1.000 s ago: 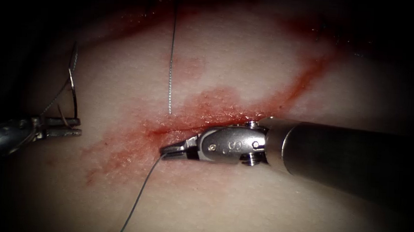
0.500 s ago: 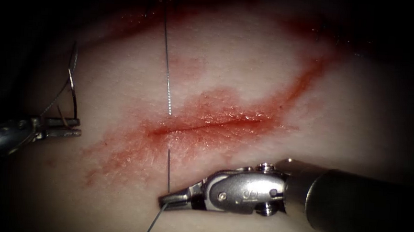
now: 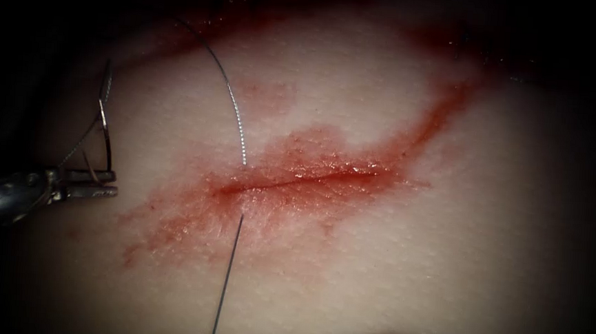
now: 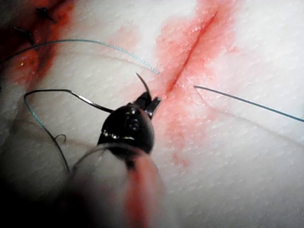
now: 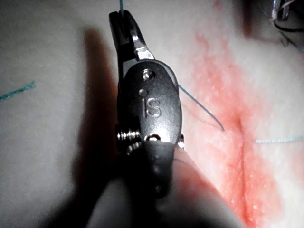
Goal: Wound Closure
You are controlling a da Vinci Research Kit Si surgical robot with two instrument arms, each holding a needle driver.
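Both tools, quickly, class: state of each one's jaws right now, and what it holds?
Left tool: shut on the needle, clear of the tissue.
Right tool: shut on the thread.

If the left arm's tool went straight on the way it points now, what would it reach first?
Probably the cut with its red fluid: the left tool, shut on the needle, points right across bare tissue; depth unclear.

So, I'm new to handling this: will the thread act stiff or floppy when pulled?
Probably floppy: the thread sags in a loose arc above the cut. Likely light and thin, so easy to snag. The right tool seems shut on it; the left tool holds the needle.
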